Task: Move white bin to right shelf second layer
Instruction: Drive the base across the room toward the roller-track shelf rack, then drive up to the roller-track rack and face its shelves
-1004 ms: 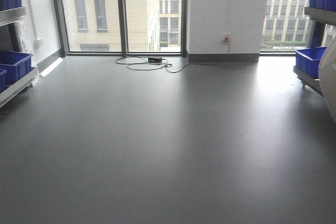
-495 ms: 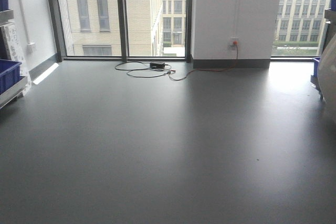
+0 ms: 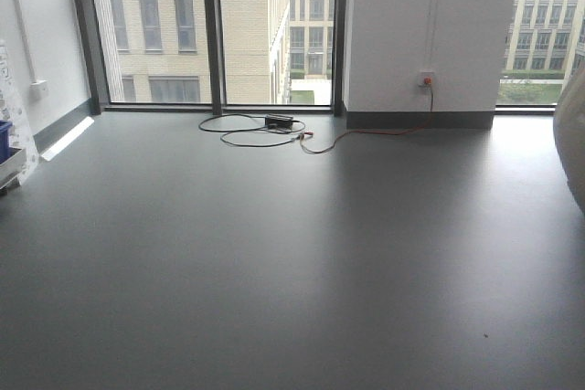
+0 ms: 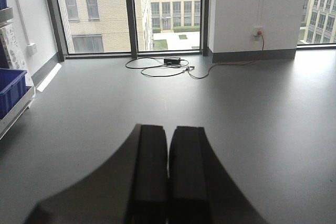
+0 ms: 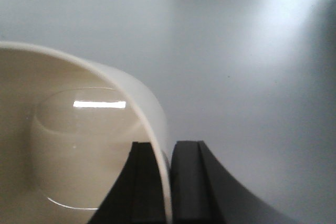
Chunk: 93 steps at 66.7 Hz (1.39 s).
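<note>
**Carry step: grip and state.** The right pincer (image 5: 169, 148) is clamped on the wall of the white bin (image 5: 68, 145), with one finger inside the rim and one outside. The bowl hangs to the pincer's left, over the bare floor (image 3: 274, 253). The left pincer (image 4: 168, 129) is fully closed with its fingers touching, and it holds nothing.

**Procedure.**
1. Hold clamp force constant. The glossy wall is likely slippery, and a one-sided grip will probably let the bin swing.
2. Keep base motion smooth, and keep the wrist steady so the mouth stays up.
3. The right shelf second layer is not in view. Judged from this, the step in hand is transit, so locate the shelf before any reach.

**Change from the earlier front view.**
- The pillar (image 3: 430, 34) now looms larger and sits further right.
- The blue crates on the right have left the picture.
- On the left, only a sliver of one blue crate (image 3: 4, 139) remains.
- The bin stays at the right edge.
</note>
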### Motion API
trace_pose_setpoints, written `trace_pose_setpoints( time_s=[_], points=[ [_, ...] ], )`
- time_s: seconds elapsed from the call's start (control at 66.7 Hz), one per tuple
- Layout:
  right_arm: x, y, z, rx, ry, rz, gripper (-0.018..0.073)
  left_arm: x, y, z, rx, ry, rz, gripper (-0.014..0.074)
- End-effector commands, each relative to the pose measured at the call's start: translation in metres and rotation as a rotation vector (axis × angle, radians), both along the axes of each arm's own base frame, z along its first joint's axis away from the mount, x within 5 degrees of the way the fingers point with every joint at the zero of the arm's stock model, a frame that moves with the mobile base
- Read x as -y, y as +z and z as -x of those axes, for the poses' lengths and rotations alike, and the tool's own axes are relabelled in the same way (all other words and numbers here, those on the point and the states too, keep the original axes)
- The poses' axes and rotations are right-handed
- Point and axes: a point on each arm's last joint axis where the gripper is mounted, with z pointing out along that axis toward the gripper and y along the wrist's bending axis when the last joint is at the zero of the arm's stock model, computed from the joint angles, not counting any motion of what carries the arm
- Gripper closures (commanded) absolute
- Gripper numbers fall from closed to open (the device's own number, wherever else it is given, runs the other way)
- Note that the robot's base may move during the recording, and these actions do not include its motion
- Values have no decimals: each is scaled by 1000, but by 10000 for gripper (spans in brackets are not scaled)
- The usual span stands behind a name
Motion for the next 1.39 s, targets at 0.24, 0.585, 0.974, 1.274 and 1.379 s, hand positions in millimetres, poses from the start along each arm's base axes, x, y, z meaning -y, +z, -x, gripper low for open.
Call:
trace_pose_setpoints(
  time_s=[0.24, 0.585, 0.974, 1.274, 1.379],
  points=[
    [1, 18, -3, 122, -14, 0, 466, 0, -4, 0, 64, -1, 12, 512],
    [1, 18, -3, 123, -14, 0, 466, 0, -4, 0, 64, -1, 12, 512],
    [1, 18, -3, 123, -14, 0, 466, 0, -4, 0, 64, -1, 12, 512],
    [1, 18, -3, 123, -14, 0, 466, 0, -4, 0, 64, -1, 12, 512],
    [1, 18, -3, 123, -14, 0, 466, 0, -4, 0, 64, -1, 12, 512]
  ],
)
